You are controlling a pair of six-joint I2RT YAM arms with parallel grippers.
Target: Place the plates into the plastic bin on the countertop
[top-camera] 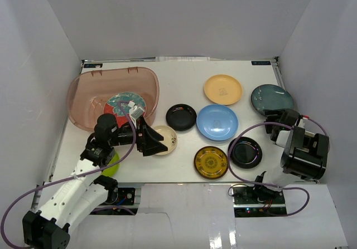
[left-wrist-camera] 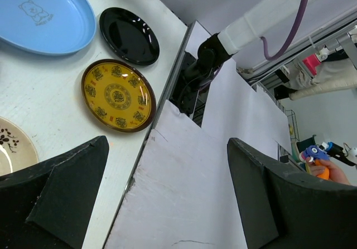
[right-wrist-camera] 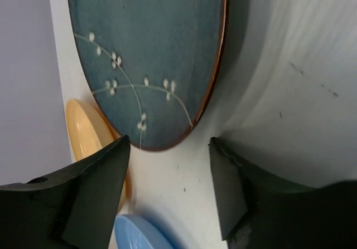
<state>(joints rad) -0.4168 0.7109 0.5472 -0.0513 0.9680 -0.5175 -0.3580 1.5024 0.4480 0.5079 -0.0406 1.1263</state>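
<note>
right tool open and empty, dark teal plate flat on the desk just ahead of its fingertips, near rim facing the gap; left tool, wide and empty, sits well apart beside the plastic bin.

The teal plate bears white blossom sprigs, the yellow plate brown medallions, the bin is reddish-brown.

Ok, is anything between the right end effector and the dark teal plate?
Nothing visible. The right end effector is open, with only bare countertop between its fingertips and the near rim of the dark teal plate.
</note>
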